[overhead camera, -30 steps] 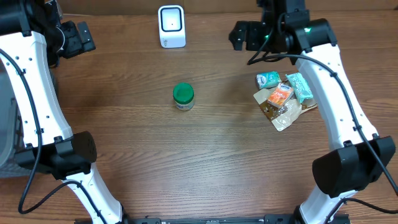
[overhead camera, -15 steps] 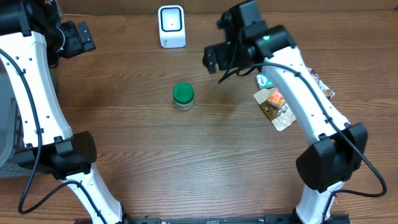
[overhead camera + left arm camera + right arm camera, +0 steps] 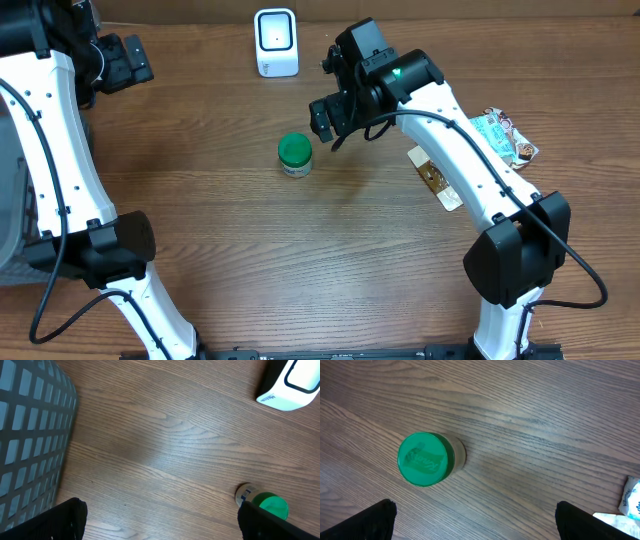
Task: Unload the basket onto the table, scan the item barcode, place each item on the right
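Wood-grain table [image 3: 200,230], and we count two arms, one basket, one scanner, one jar and one pile of packets.

- Left arm: up at the far left corner, well apart from everything on the table. Left gripper [image 3: 138,62] jaws spread wide, nothing in them. Its wrist view shows only bare wood between the two fingers.
- Right arm: reaches across the middle. Right gripper [image 3: 328,125] hangs just right of the jar, jaws as wide as the left's and likewise empty. No contact with the jar.
- Basket [image 3: 30,435]: grey mesh, one, at the left edge.
- Scanner [image 3: 276,42]: one white unit, upright at the far edge, centre.
- Jar [image 3: 294,154]: one, green lid, upright, mid-table, on the near side of the scanner and well apart from it. In the right wrist view it sits left of centre, ahead of the fingers.
- Packets [image 3: 505,135]: pile on the right side, partly under the right arm. We see a teal one and a brown one [image 3: 438,182]; full count unclear.
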Robot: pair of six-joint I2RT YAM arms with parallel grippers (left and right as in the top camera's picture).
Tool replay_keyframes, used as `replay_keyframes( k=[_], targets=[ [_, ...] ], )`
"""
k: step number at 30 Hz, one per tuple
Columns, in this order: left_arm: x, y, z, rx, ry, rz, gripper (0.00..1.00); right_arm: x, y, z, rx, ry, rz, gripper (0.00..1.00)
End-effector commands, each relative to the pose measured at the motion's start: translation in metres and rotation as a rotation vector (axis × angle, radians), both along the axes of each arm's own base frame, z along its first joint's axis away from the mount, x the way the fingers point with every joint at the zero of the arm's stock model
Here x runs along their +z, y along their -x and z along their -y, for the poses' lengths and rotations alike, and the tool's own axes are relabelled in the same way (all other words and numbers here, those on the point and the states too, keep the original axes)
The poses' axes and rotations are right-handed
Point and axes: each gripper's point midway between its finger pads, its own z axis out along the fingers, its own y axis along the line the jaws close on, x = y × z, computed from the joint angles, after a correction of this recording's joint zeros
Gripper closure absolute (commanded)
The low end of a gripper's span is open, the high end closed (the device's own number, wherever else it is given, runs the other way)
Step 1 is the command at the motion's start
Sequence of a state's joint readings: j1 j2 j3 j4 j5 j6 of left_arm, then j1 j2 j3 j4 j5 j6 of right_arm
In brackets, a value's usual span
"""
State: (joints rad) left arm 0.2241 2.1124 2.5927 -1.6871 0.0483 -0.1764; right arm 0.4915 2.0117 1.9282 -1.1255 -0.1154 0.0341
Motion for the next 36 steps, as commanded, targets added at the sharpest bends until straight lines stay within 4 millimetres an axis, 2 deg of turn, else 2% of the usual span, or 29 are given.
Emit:
replay_keyframes(
  k=[1,9,21,25,28,33,36],
  targets=[
    [0.006,0.001,0.001,-0.020,-0.017,0.014,0.00,0.004,-0.004,-0.003,0.007,-0.002,0.027,0.01],
    [0.006,0.001,0.001,-0.020,-0.016,0.013,0.01,0.008,-0.011,-0.007,0.009,-0.017,0.061,0.00],
    [0.006,0.001,0.001,-0.020,-0.017,0.014,0.00,0.019,-0.035,-0.017,-0.005,-0.044,0.174,0.00],
    [0.006,0.001,0.001,-0.020,-0.017,0.014,0.01,0.002,-0.040,-0.032,0.013,-0.036,0.178,0.00],
    [0.006,0.001,0.001,-0.020,-0.017,0.014,0.01,-0.016,-0.037,-0.045,0.037,-0.022,0.157,0.01],
    [0.006,0.001,0.001,-0.020,-0.016,0.013,0.00,-0.036,-0.033,-0.073,0.083,-0.020,0.164,0.00],
    [0.006,0.001,0.001,-0.020,-0.016,0.013,0.00,-0.047,-0.029,-0.082,0.101,-0.014,0.151,0.01]
  ],
)
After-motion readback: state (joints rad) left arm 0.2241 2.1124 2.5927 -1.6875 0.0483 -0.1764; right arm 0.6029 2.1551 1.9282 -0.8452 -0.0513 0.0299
